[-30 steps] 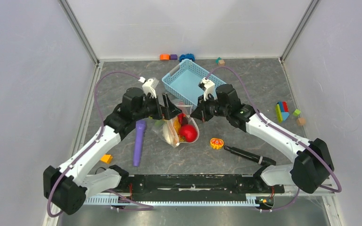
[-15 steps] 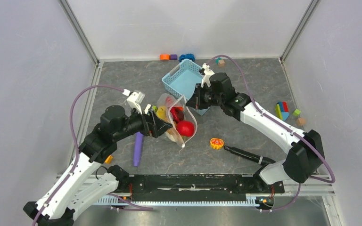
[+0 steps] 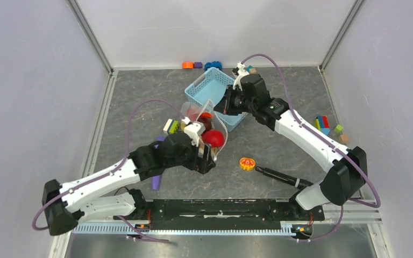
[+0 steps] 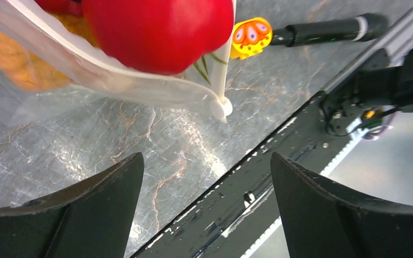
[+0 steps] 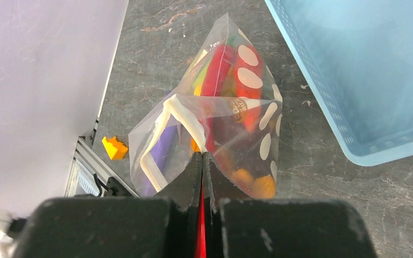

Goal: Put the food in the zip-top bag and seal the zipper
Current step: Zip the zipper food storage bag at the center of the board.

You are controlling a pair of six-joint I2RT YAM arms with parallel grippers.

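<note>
**Bag hangs from right gripper, mouth unsealed; left gripper free**

Nearest the bases, a black marker (image 3: 279, 176) lies on the table (image 3: 140, 107) right of centre. A flat orange toy (image 3: 247, 163) sits just beside its tip. A purple stick (image 3: 156, 183) shows in part from under the left arm.

Left gripper (image 3: 206, 159): fingers spread wide with only bare table between them. It sits low at the bag's near end. In its wrist view the zipper (image 4: 140, 88) ends in a white nub just beyond the fingertips, apart from both.

Bag (image 3: 221, 131): mid-table, between the two grippers. The food is inside. The tomato (image 3: 213, 138) sits at the near end, against the zipper. More red and orange pieces show through the dotted film. In the right wrist view the zipper strips stand apart in a loop, so the bag is not sealed. Cannot tell whether the bag's near end rests on the table.

Right gripper (image 3: 227, 106): clenched on the bag's far edge, with the film pinched between its fingers.

The basket (image 3: 199, 88) stands just beyond the bag. Blocks (image 3: 213, 65) lie along the far wall.
</note>
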